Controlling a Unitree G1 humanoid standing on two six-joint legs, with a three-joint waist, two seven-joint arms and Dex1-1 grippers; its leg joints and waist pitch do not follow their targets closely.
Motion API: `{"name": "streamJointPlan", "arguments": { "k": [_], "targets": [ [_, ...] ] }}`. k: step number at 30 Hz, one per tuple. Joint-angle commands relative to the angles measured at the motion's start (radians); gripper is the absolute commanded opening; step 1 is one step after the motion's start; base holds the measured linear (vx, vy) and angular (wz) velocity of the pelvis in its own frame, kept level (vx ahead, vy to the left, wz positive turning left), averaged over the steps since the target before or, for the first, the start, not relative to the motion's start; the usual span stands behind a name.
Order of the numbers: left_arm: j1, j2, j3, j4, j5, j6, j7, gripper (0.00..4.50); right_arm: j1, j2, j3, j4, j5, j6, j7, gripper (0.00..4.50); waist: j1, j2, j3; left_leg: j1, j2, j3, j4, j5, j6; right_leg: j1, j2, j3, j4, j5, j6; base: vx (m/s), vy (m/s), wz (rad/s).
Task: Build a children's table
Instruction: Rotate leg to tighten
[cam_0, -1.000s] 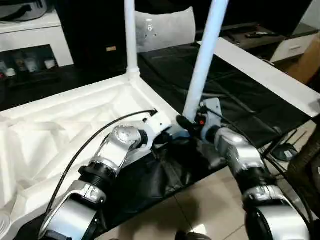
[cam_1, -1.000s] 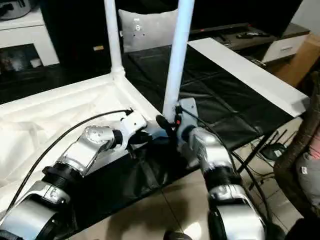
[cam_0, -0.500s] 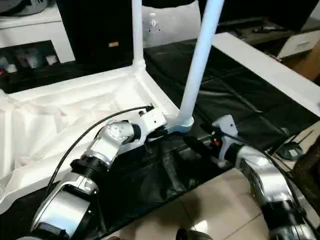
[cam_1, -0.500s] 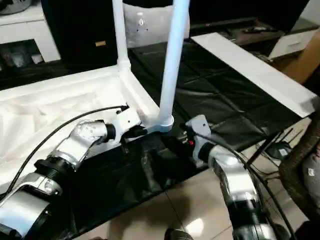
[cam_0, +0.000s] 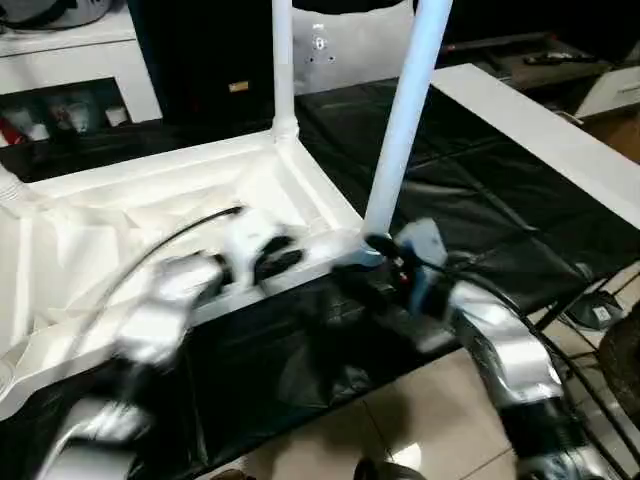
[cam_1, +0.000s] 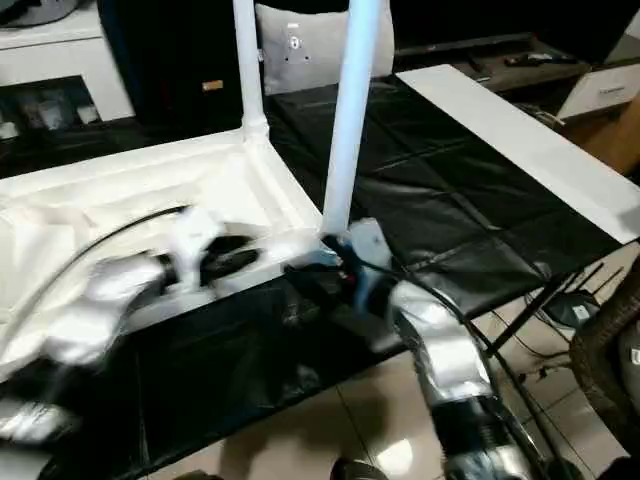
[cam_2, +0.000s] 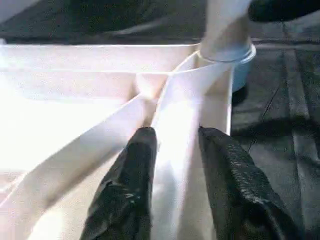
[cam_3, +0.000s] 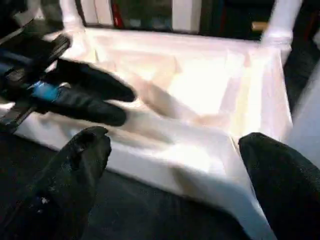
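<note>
The left claw (cam_2: 175, 150) has its fingers a little apart, both in free air above the table (cam_0: 150, 215) rim. The right claw (cam_3: 175, 165) is wide apart before the corner leg (cam_0: 405, 120). The table lies upside down on the desk (cam_0: 480, 190), near its front edge.

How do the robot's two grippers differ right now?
The left gripper has its fingers close together, moving empty above the upturned table top. The right gripper stands wide open, holding nothing, beside the near leg. Both have black fingers and sit at the table's near corner.
</note>
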Motion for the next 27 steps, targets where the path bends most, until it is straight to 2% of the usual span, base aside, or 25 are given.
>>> {"name": "streamJointPlan", "arguments": {
  "k": [1,2,3,4,5,6,8,9,10,11,12,13,16,17,18,19,20,21,22,23,24,25,26,27],
  "targets": [
    [0.029,0.012,0.02,-0.09,-0.039,0.056,0.0,1.89,-0.018,0.007,0.003,0.026,0.001,-0.001,-0.011,4.5,0.007,0.0,-0.063,0.008,0.026,0.002,-0.079,-0.317,0.025,0.053,-0.042,0.057,-0.065,-0.438,-0.131,0.0,0.0,0.0],
    [0.066,0.022,0.029,-0.146,-0.056,0.086,-0.002,1.96,-0.033,0.016,0.004,0.05,-0.004,-0.009,-0.021,4.5,0.01,0.002,-0.065,0.01,0.028,0.001,-0.079,-0.311,0.022,0.053,-0.044,0.059,-0.061,-0.426,-0.134,0.0,0.0,0.0],
    [0.092,0.03,0.032,-0.178,-0.06,0.1,-0.004,2.01,-0.043,0.022,0.003,0.066,-0.005,-0.013,-0.028,4.5,0.012,-0.004,-0.065,0.003,0.029,0.0,-0.082,-0.292,0.021,0.057,-0.044,0.06,-0.055,-0.405,-0.138,0.0,0.0,0.0],
    [0.109,0.036,0.033,-0.199,-0.063,0.109,-0.006,2.01,-0.05,0.026,0.002,0.077,-0.006,-0.016,-0.032,4.5,0.013,-0.011,-0.065,0.006,0.031,0.002,-0.083,-0.293,0.02,0.054,-0.043,0.061,-0.055,-0.404,-0.138,0.0,0.0,0.0],
    [0.166,0.054,0.037,-0.272,-0.069,0.148,-0.011,2.17,-0.071,0.038,0.002,0.11,-0.011,-0.028,-0.042,4.5,0.013,-0.015,-0.065,0.005,0.032,0.001,-0.084,-0.287,0.018,0.056,-0.043,0.063,-0.051,-0.399,-0.139,0.0,0.0,0.0],
    [0.192,0.063,0.039,-0.305,-0.069,0.167,-0.011,2.28,-0.081,0.043,0.003,0.125,-0.014,-0.034,-0.046,4.5,0.014,-0.014,-0.065,0.004,0.031,0.002,-0.083,-0.28,0.017,0.054,-0.042,0.065,-0.047,-0.391,-0.14,0.0,0.0,0.0],
    [0.207,0.07,0.045,-0.337,-0.078,0.192,-0.006,2.38,-0.088,0.046,0.004,0.135,-0.015,-0.038,-0.048,4.5,0.017,-0.012,-0.06,0.008,0.028,0.006,-0.083,-0.3,0.012,0.049,-0.038,0.067,-0.053,-0.425,-0.124,0.0,0.0,0.0],
    [0.209,0.069,0.051,-0.357,-0.092,0.217,-0.004,2.59,-0.093,0.046,0.004,0.141,-0.016,-0.041,-0.049,4.5,0.022,-0.017,-0.058,0.013,0.026,0.008,-0.083,-0.318,0.007,0.045,-0.037,0.068,-0.061,-0.455,-0.112,0.0,0.0,0.0],
    [0.212,0.069,0.055,-0.378,-0.104,0.241,-0.001,2.67,-0.096,0.047,0.003,0.148,-0.017,-0.045,-0.051,4.5,0.026,-0.016,-0.059,0.017,0.026,0.008,-0.082,-0.321,0.002,0.044,-0.039,0.07,-0.06,-0.453,-0.112,0.0,0.0,0.0],
    [0.211,0.071,0.056,-0.398,-0.109,0.26,0.002,2.67,-0.102,0.049,0.001,0.158,-0.017,-0.049,-0.056,4.5,0.029,-0.021,-0.056,0.018,0.027,0.007,-0.085,-0.334,-0.005,0.041,-0.037,0.073,-0.058,-0.45,-0.114,0.0,0.0,0.0],
    [0.207,0.069,0.055,-0.409,-0.105,0.268,0.015,2.74,-0.105,0.051,-0.003,0.164,-0.018,-0.054,-0.064,4.5,0.027,-0.024,-0.052,0.015,0.025,0.005,-0.088,-0.362,-0.008,0.044,-0.035,0.072,-0.061,-0.48,-0.104,0.0,0.0,0.0],
    [0.207,0.069,0.055,-0.413,-0.104,0.27,0.02,2.81,-0.106,0.052,-0.004,0.166,-0.018,-0.055,-0.067,4.5,0.026,-0.026,-0.051,0.017,0.024,0.004,-0.087,-0.378,-0.011,0.042,-0.035,0.071,-0.063,-0.503,-0.095,0.0,0.0,0.0],
    [0.183,-0.01,0.093,-0.374,-0.066,0.216,0.168,3.09,-0.086,0.058,-0.002,0.124,-0.007,-0.017,-0.076,4.5,0.021,-0.026,-0.051,0.019,0.017,0.002,-0.083,-0.407,-0.012,0.041,-0.033,0.068,-0.077,-0.57,-0.049,0.0,0.0,0.0],
    [0.179,-0.046,0.109,-0.366,-0.053,0.2,0.234,3.15,-0.074,0.063,-0.007,0.106,0.001,-0.017,-0.085,4.5,0.023,-0.02,-0.052,0.017,0.015,0.001,-0.082,-0.4,-0.012,0.043,-0.032,0.066,-0.08,-0.575,-0.034,0.0,0.0,0.0],
    [0.177,-0.074,0.122,-0.363,-0.053,0.195,0.277,3.15,-0.064,0.061,-0.005,0.093,-0.001,-0.031,-0.085,4.5,0.024,-0.027,-0.056,0.019,0.015,0.001,-0.079,-0.391,-0.01,0.042,-0.032,0.064,-0.083,-0.574,-0.023,0.0,0.0,0.0],
    [0.176,-0.088,0.13,-0.365,-0.056,0.199,0.298,3.15,-0.06,0.06,-0.003,0.088,-0.002,-0.043,-0.084,4.5,0.025,-0.02,-0.057,0.016,0.015,0.0,-0.079,-0.387,-0.009,0.044,-0.033,0.064,-0.08,-0.569,-0.022,0.0,0.0,0.0],
    [0.179,-0.118,0.127,-0.377,-0.048,0.19,0.337,3.15,-0.028,0.052,0.02,0.054,-0.022,-0.054,-0.082,4.5,0.04,-0.022,-0.053,-0.049,0.0,-0.042,-0.097,-0.385,0.022,0.095,-0.058,0.026,-0.052,-0.547,-0.029,0.0,0.0,0.0],
    [0.18,-0.129,0.122,-0.381,-0.042,0.193,0.354,3.15,-0.013,0.05,0.028,0.042,-0.028,-0.052,-0.084,4.5,0.042,0.003,-0.064,-0.037,0.008,-0.049,-0.101,-0.377,0.035,0.092,-0.051,0.018,-0.06,-0.492,-0.042,-0.004,-0.025,0.35],
    [0.18,-0.131,0.121,-0.382,-0.041,0.194,0.357,3.15,-0.011,0.05,0.029,0.039,-0.029,-0.052,-0.085,4.5,0.017,0.0,-0.057,-0.051,0.014,-0.078,-0.1,-0.408,0.045,0.091,-0.045,0.0,-0.051,-0.399,-0.066,-0.004,-0.025,0.35],
    [0.17,-0.154,0.118,-0.372,-0.023,0.23,0.414,3.15,0.011,0.051,0.036,0.024,-0.034,-0.062,-0.093,4.5,0.013,0.02,-0.063,-0.044,0.032,-0.111,-0.106,-0.46,0.021,0.096,-0.031,-0.013,-0.034,-0.31,-0.101,0.017,-0.049,0.45],
    [0.168,-0.157,0.117,-0.369,-0.019,0.238,0.423,3.15,0.014,0.051,0.037,0.021,-0.034,-0.063,-0.094,4.5,0.0,0.032,-0.067,-0.037,0.06,-0.161,-0.125,-0.485,0.026,0.095,-0.008,-0.02,0.002,-0.202,-0.136,0.054,-0.082,0.48],
    [0.162,-0.163,0.116,-0.36,-0.008,0.251,0.445,3.15,0.02,0.053,0.037,0.015,-0.032,-0.067,-0.096,4.5,-0.003,0.044,-0.066,-0.022,0.074,-0.192,-0.135,-0.482,0.047,0.082,0.01,-0.022,0.029,-0.172,-0.162,0.054,-0.082,0.48],
    [0.16,-0.164,0.115,-0.356,-0.004,0.249,0.45,3.15,0.022,0.054,0.037,0.011,-0.031,-0.067,-0.097,4.5,-0.012,0.052,-0.06,0.008,0.095,-0.237,-0.145,-0.464,0.113,0.049,0.033,-0.01,0.076,-0.19,-0.227,0.06,-0.123,0.55],
    [0.154,-0.175,0.122,-0.343,0.008,0.249,0.479,3.15,0.025,0.056,0.034,0.004,-0.027,-0.063,-0.101,4.5,-0.01,0.032,-0.051,-0.028,0.034,-0.212,-0.115,-0.392,0.175,0.063,0.004,0.024,0.048,-0.186,-0.275,-0.006,-0.158,0.65]
  ]
}}
